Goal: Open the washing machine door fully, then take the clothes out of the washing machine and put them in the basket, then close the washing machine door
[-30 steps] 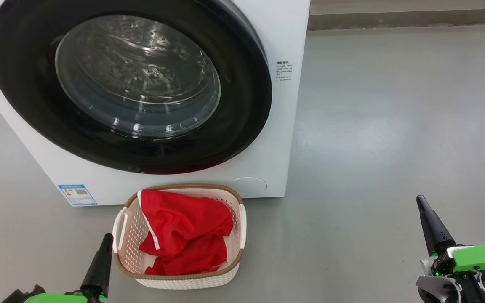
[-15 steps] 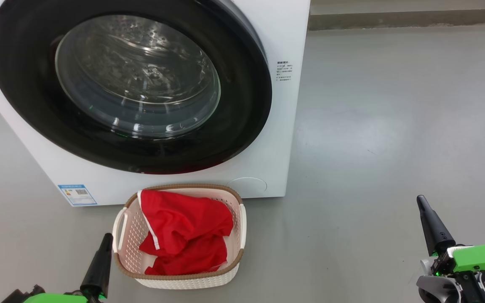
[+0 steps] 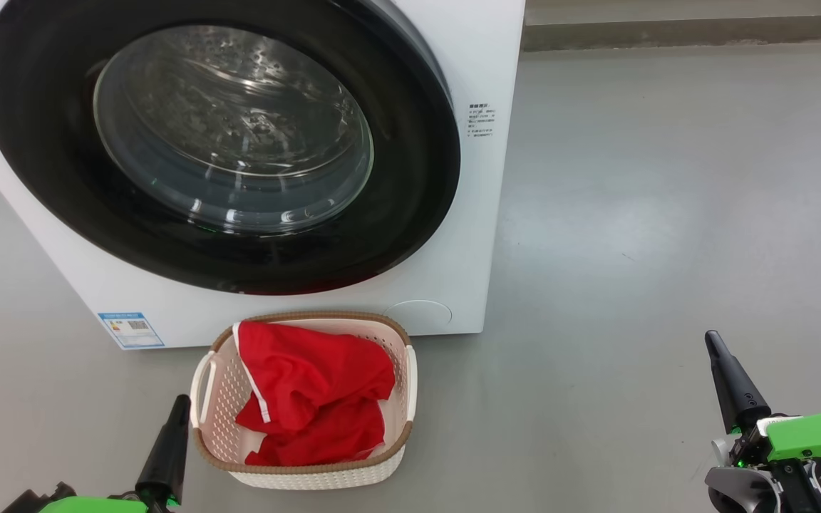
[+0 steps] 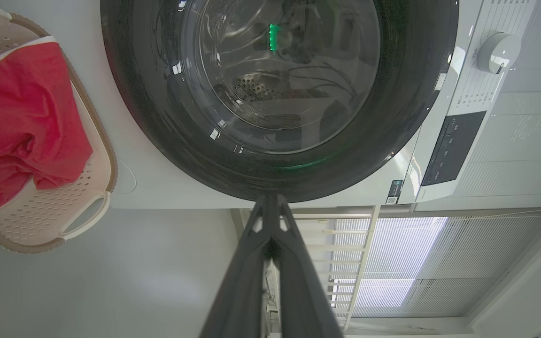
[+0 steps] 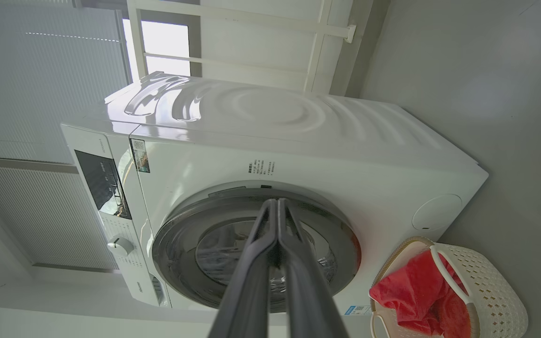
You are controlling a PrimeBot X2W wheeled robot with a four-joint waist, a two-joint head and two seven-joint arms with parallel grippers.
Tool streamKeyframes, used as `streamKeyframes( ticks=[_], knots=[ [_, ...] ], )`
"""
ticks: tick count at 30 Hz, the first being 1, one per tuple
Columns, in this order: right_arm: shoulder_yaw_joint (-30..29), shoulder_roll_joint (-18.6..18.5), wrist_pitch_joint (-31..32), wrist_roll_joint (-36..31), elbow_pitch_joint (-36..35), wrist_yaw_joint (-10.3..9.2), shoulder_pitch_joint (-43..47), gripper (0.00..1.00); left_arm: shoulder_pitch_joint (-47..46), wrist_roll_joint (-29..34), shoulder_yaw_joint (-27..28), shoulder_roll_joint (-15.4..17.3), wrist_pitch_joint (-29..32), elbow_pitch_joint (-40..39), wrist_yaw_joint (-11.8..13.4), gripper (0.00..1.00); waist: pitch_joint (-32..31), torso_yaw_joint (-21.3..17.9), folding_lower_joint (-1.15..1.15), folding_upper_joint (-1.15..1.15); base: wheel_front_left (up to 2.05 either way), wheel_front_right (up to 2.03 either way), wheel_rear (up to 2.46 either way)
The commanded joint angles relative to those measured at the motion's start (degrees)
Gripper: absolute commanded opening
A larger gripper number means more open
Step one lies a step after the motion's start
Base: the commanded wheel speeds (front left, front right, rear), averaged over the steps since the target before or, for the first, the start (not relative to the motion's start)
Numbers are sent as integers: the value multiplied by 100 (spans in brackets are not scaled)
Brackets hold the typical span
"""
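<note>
The washing machine (image 3: 467,235) stands at the upper left, and its black-framed round door (image 3: 396,214) lies flush against the white front. On the floor in front sits the cream basket (image 3: 382,463) with the red clothes (image 3: 311,395) heaped inside. My left gripper (image 3: 181,405) is shut and empty just left of the basket. Far to the right, high over the floor, my right gripper (image 3: 711,340) is shut and empty too. The left wrist view shows the door (image 4: 158,122) and the clothes (image 4: 21,117). The right wrist view shows the machine (image 5: 298,136) and basket (image 5: 491,291).
Grey floor (image 3: 667,214) stretches open to the right of the machine. A low step (image 3: 667,32) runs along the back. The machine's control panel (image 4: 453,145) and knob (image 4: 498,47) appear in the left wrist view.
</note>
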Motion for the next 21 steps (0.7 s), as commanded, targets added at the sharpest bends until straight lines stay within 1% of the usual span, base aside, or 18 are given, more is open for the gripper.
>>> streamKeyframes(
  ticks=[1, 21],
  knots=[
    [107, -50, 27, -15, -170, -3, -243, 0, -258, 29, 198, 70, 33, -154, -40, 0, 0, 0, 0, 0, 0, 0, 0],
    [90, -38, 40, -30, -169, -3, -244, 0, -259, 44, 216, 58, 47, -154, -40, 0, 0, 0, 0, 0, 0, 0, 0]
  ],
)
